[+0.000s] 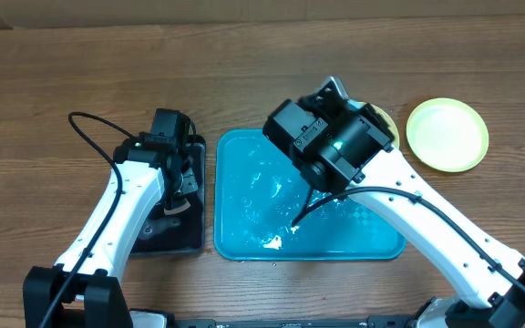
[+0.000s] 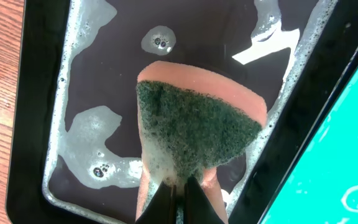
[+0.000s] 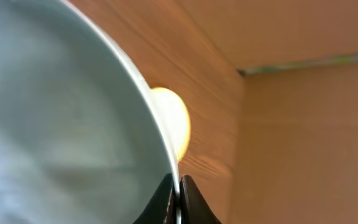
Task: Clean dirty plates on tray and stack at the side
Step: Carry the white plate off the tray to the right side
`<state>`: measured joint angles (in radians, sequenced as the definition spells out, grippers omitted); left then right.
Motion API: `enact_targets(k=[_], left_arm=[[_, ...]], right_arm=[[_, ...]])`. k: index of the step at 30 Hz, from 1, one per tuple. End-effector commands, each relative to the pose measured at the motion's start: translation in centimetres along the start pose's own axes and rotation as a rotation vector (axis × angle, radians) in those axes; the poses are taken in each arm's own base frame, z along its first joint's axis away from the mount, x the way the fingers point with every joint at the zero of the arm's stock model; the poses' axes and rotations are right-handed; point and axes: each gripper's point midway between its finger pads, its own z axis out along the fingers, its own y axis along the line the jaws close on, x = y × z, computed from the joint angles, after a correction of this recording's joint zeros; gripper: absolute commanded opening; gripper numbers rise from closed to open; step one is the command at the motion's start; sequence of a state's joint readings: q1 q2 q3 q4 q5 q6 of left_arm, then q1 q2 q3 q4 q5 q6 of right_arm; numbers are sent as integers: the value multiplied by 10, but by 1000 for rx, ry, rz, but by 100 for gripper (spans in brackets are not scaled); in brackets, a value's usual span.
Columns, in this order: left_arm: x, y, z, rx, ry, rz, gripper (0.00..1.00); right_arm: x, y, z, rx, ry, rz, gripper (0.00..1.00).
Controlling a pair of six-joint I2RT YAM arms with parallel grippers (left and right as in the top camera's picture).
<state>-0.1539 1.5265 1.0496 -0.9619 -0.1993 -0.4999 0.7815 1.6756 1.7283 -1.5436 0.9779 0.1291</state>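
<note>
Brown wood-grain table (image 1: pixel 244 82) under me filling the frame, plain tan cardboard wall (image 1: pixel 262 7) along top edge, even light

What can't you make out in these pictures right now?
- Overhead: the right gripper and the plate it pinches are hidden beneath the wrist.
- Right wrist: that plate is blurred and cut off at the left edge, so smears cannot be judged.
- Left wrist: the sponge hides part of the black tray.

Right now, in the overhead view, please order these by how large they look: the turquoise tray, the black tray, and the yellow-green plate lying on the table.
1. turquoise tray, clearly the largest.
2. black tray, although the left arm covers part of it.
3. yellow-green plate, the smallest.
</note>
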Motion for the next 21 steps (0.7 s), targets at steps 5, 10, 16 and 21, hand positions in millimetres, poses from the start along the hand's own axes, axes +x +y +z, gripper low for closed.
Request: enact_targets(k=[5,10,16,21], left_arm=[[-3,1,0,-5,-13,-25,4],[-3,2,0,-6,-11,-25,4],[-2,2,0,-8,-9,-25,4],[-1,2,0,-9,-6,-24,4]], right_arm=[[6,13,-6,-67,23,34,4],[5,18,-6,-79,24,32,4],[5,23,-10,-80,17,2,4],[8,28,-13,-94,28,15,4]])
